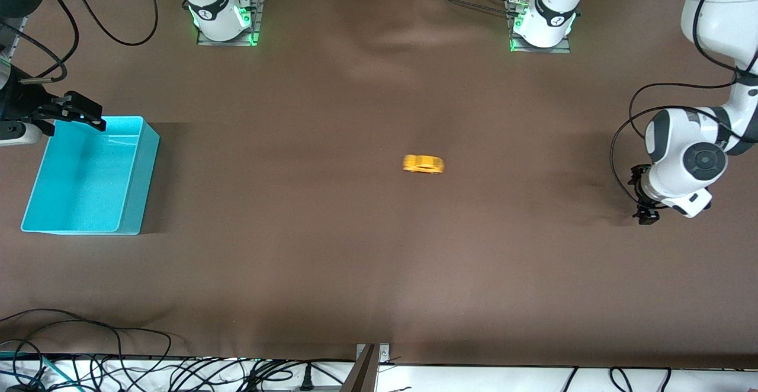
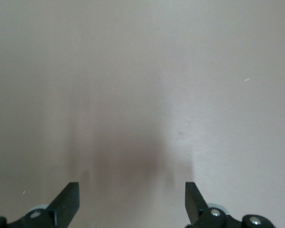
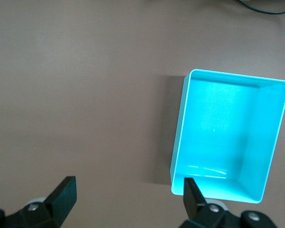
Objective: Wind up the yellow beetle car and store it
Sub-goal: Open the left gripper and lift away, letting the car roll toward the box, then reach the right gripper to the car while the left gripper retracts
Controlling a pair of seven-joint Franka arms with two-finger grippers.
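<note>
The yellow beetle car sits alone on the brown table near its middle, apart from both grippers. My left gripper hangs low at the left arm's end of the table. Its fingers are open and the left wrist view shows only bare cloth between them. My right gripper is up over the rim of the turquoise bin at the right arm's end. It is open with nothing in it. In the right wrist view the bin is empty.
Both arm bases stand along the table edge farthest from the front camera. Cables trail along the nearest edge. A wide stretch of brown cloth lies between the car and the bin.
</note>
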